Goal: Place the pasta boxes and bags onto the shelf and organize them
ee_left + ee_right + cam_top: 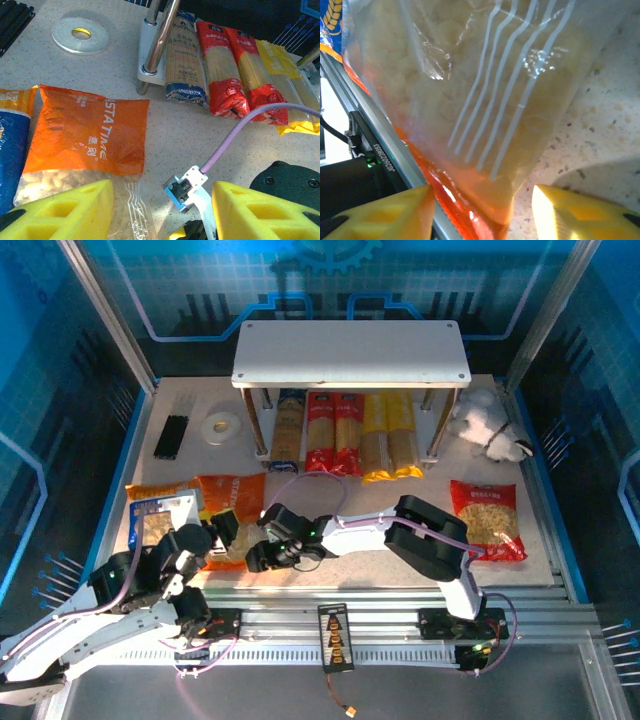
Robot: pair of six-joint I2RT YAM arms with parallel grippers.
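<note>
The orange bag [232,505] lies flat at the front left, beside the blue-orange bag [160,515]. My right gripper [262,555] reaches left to the orange bag's near corner; its open fingers straddle the clear end [485,100]. My left gripper [162,215] hovers open over the same bag [85,135], its near edge by the left finger [75,210]. The red windowed bag [486,518] lies at the right. Under the shelf [350,353] lie the blue-and-yellow pack [288,430], two red packs [333,432] and two yellow packs [390,438].
A white plush toy [488,425] sits right of the shelf. A tape roll [221,427] and a black strip [172,436] lie at the back left. The right arm's purple cable [240,130] crosses in front of the shelf. The metal front rail [385,150] runs just in front of the bag's corner.
</note>
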